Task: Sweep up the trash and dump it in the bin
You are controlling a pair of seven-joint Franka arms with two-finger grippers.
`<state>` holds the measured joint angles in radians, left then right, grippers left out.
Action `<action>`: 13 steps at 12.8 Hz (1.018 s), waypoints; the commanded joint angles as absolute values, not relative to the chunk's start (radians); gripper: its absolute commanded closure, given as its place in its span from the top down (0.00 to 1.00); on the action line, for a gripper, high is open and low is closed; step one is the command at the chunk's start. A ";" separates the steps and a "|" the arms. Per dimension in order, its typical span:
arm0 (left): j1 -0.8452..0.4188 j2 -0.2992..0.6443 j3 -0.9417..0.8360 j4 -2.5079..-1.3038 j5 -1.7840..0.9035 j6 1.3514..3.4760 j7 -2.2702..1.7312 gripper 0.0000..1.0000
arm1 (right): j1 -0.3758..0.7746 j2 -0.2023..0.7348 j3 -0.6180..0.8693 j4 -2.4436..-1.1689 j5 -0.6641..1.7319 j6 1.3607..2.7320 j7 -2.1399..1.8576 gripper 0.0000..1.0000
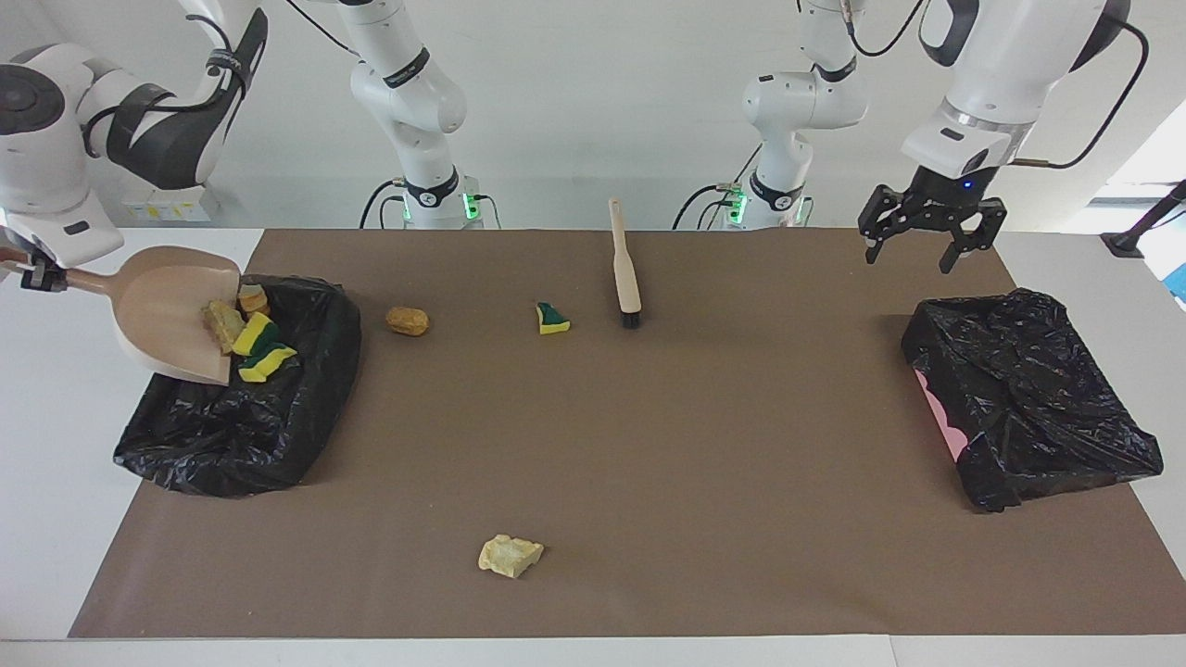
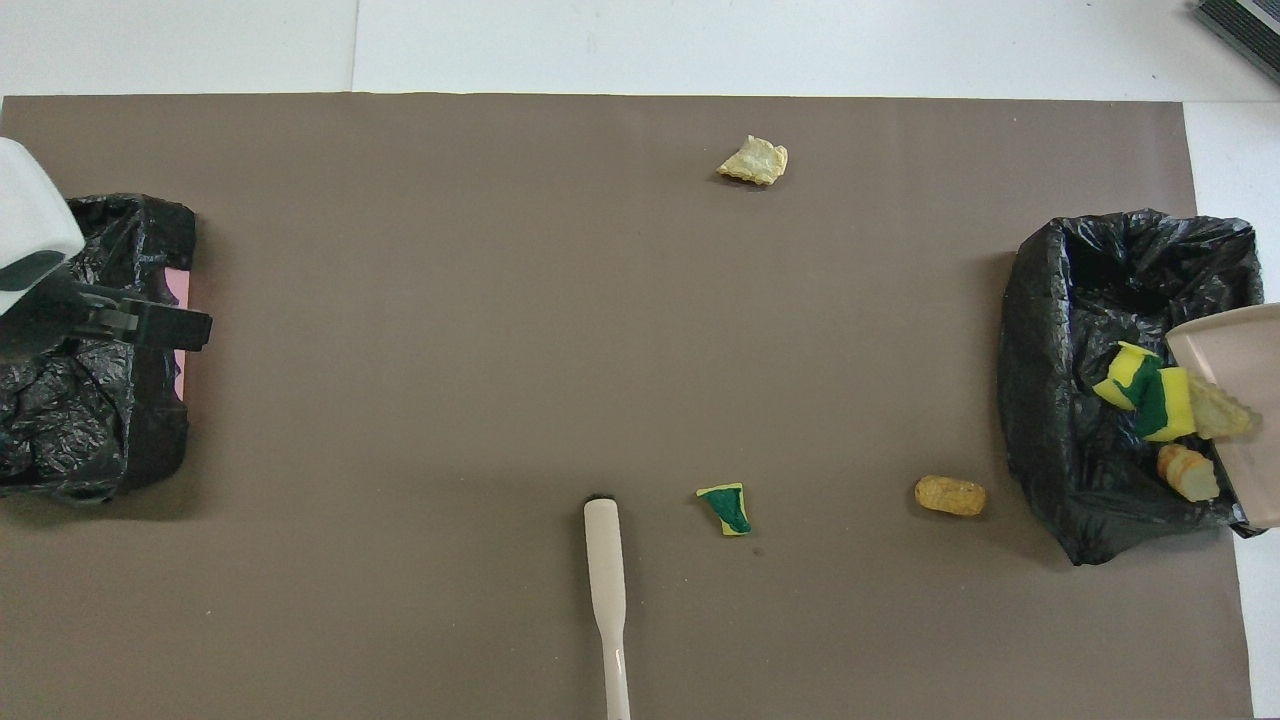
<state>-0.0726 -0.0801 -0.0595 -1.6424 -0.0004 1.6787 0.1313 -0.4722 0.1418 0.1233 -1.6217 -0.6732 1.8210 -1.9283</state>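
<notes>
Yellow sponge scraps (image 1: 259, 347) and bread chunks slide off the tilted dustpan (image 1: 167, 310) into the black bin (image 1: 241, 417), the right pincer (image 1: 32, 273) clenched on its handle. Three scraps lie on the bench beside the brush (image 1: 625, 269); the left pincer (image 1: 927, 232), released, hangs over the other bag (image 1: 1028, 398).

My two arms: glossy white shells, rounded link housings, dark grey panels at the elbow and forearm joints, black bands round the lower joints. Black cables loop loose along the upper links of both and run down to the bases. Green status lights glow at each base. Left gripper (image 1: 928, 243) is matte black, skeletal linkage fingers, small blue LED on its body just below the white wrist block. Right gripper (image 1: 33, 276) also black, on a white wrist block with a dark slot marking.
</notes>
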 commanded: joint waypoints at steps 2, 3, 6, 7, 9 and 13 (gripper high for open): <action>-0.095 0.021 -0.045 -1.438 0.020 1.514 0.141 1.00 | -0.462 0.071 0.126 -1.651 -0.756 1.819 -1.913 0.00; -0.098 0.018 -0.044 -1.436 0.017 1.508 0.141 1.00 | -0.462 0.055 0.124 -1.651 -0.759 1.818 -1.914 0.00; -0.120 0.003 -0.026 -1.443 0.020 1.503 0.140 1.00 | -0.460 0.025 0.130 -1.647 -0.733 1.810 -1.910 0.00; -0.126 -0.001 -0.022 -1.447 0.020 1.503 0.138 1.00 | -0.457 0.022 0.138 -1.649 -0.689 1.803 -1.905 0.00; -0.123 -0.003 -0.021 -1.448 0.017 1.502 0.138 1.00 | -0.442 0.005 0.147 -1.675 -0.574 1.769 -1.870 0.00; -0.110 -0.017 -0.026 -1.462 0.017 1.509 0.132 1.00 | -0.365 -0.038 0.155 -1.779 -0.404 1.760 -1.698 0.00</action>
<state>-0.0984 -0.0115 -0.0384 -1.4721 -0.0002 1.5274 0.1336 -0.3886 0.0060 0.1511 -1.7118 -0.4657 1.7672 -1.7605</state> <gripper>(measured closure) 0.000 0.674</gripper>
